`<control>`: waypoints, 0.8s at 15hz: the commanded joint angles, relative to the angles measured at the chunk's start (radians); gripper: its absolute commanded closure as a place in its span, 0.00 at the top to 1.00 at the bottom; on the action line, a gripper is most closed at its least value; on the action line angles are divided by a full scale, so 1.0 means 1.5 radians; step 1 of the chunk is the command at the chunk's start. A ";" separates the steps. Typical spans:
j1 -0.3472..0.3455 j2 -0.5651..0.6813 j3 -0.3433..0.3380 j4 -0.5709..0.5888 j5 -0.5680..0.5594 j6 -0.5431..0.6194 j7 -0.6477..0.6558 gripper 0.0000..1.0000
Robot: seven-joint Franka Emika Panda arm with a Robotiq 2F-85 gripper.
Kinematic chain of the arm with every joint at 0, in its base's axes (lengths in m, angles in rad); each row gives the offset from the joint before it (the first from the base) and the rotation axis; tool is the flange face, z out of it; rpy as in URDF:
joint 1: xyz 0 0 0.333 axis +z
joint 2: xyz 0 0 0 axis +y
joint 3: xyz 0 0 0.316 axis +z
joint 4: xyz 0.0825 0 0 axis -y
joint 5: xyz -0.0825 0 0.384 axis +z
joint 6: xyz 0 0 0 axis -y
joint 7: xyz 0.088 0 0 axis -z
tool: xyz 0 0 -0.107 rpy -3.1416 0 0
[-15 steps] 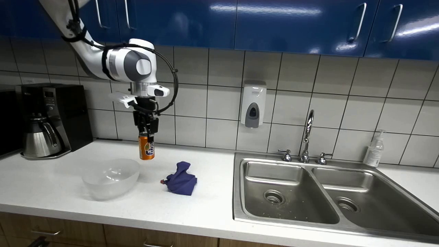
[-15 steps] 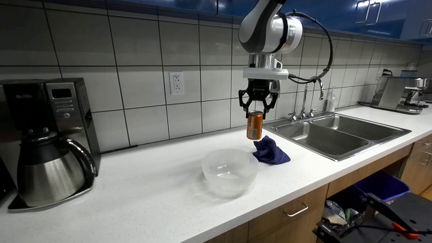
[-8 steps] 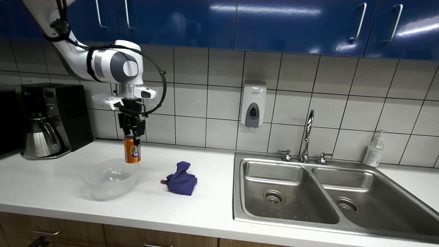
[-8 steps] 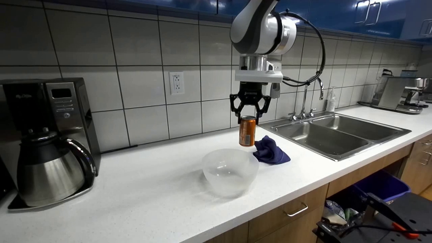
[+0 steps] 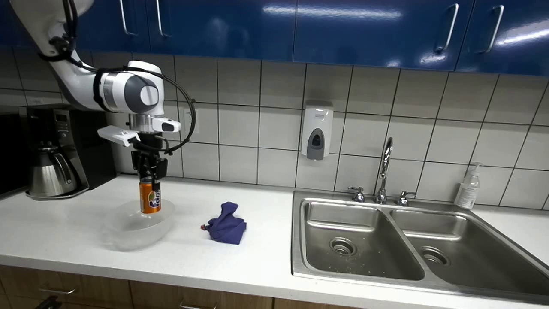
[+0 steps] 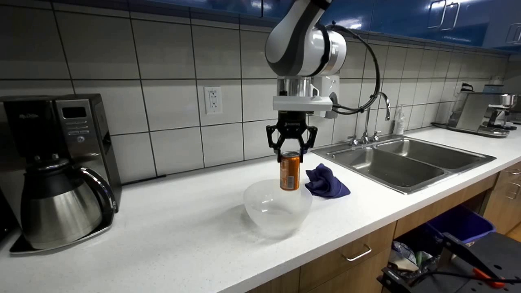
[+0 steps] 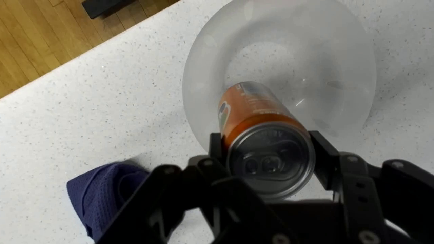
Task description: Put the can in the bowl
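Note:
The orange can [image 5: 150, 201] is upright in my gripper [image 6: 290, 158]. The wrist view shows the can [image 7: 252, 101] with its silver top toward the camera and one finger pressed on each side. The frosted, see-through bowl [image 5: 135, 236] stands on the counter and shows in both exterior views [image 6: 276, 215]. The can's lower end overlaps the bowl's back part in both exterior views. In the wrist view it lies over the bowl's [image 7: 271, 57] near side. I cannot tell whether the can's bottom is below the rim.
A crumpled dark blue cloth [image 5: 226, 225] lies beside the bowl, on the sink's side. The double steel sink [image 5: 296, 240] is further along. A coffee maker [image 6: 61, 203] with a steel jug stands at the opposite end. Tiled wall [image 6: 171, 101] runs behind.
My gripper has carried the can sideways toward the bowl and lower, from above the counter beyond the bowl to over its back part. The bowl and cloth have not moved.

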 commanded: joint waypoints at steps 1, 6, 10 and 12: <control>0.013 0.029 0.006 -0.009 -0.011 0.056 0.001 0.38; 0.038 0.075 0.001 -0.011 -0.018 0.117 -0.001 0.38; 0.054 0.095 -0.006 -0.008 -0.023 0.131 0.002 0.66; 0.057 0.096 -0.008 -0.007 -0.025 0.123 0.001 0.91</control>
